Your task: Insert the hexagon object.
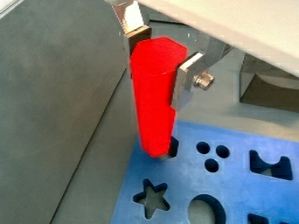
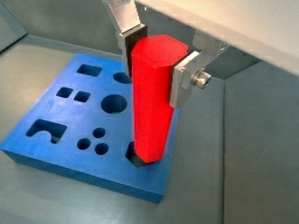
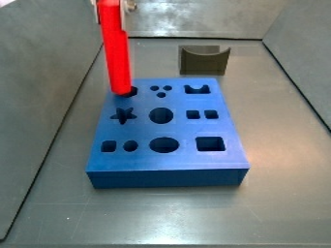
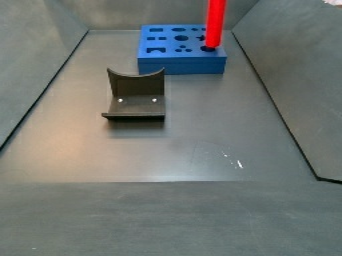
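Both wrist views look steeply down from close beside the gripper [image 1: 162,54] onto the blue block [image 2: 70,131], while 2 side views face it from opposite ends, 1 near, 1 far behind the fixture [image 4: 134,96].

pincer position: a short way above the blue block, over one of its corners; almost out of frame in both side views, only a sliver visible at the upper edge [image 3: 111,5]
pincer pose: pointing straight down, fingers vertical
pincer state: clamped on the red bar [image 1: 155,92], gripping its upper end
fingers: flat silver plates [image 2: 126,26] on opposite faces of the bar in both wrist views; one plate with a screw [image 1: 191,77] flush against the bar's side
held piece pose: upright, hanging below the fingers
arm: not visible
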You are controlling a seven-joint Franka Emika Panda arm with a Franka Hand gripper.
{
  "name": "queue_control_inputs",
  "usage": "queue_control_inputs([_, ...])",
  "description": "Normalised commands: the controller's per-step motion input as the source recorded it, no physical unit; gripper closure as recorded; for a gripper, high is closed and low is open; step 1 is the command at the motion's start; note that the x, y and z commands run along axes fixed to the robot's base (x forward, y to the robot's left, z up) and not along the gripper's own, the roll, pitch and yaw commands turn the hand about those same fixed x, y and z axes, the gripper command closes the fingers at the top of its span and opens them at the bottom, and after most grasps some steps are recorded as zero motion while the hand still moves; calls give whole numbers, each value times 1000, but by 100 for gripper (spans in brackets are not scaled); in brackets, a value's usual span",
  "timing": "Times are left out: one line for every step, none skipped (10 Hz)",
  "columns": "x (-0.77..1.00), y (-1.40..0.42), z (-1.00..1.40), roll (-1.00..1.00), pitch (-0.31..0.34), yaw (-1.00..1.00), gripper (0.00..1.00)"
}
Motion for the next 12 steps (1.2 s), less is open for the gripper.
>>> queue_control_inputs([214, 0, -411, 4, 0, 0, 100])
queue_control_inputs([320, 20, -437, 0, 0, 0, 100])
queue_control_inputs([400, 40, -409, 0, 0, 0, 100])
queue_control_inputs([351, 57, -440, 60, 3, 0, 100])
queue_control_inputs([240, 31, -469, 161, 24, 0, 100])
queue_control_inputs([94, 0, -526, 217, 0, 0, 100])
queue_control_inputs([11, 0, -657, 241, -27, 0, 100])
queue_control_inputs([69, -29, -757, 247, -71, 0, 100])
queue_control_inputs([214, 0, -683, 127, 0, -89, 100])
queue_control_inputs([23, 0, -317, 0, -7, -114, 100])
queue_control_inputs([0, 0, 0, -9, -43, 0, 100])
queue_control_inputs([0, 0, 0, 0, 0, 0, 100])
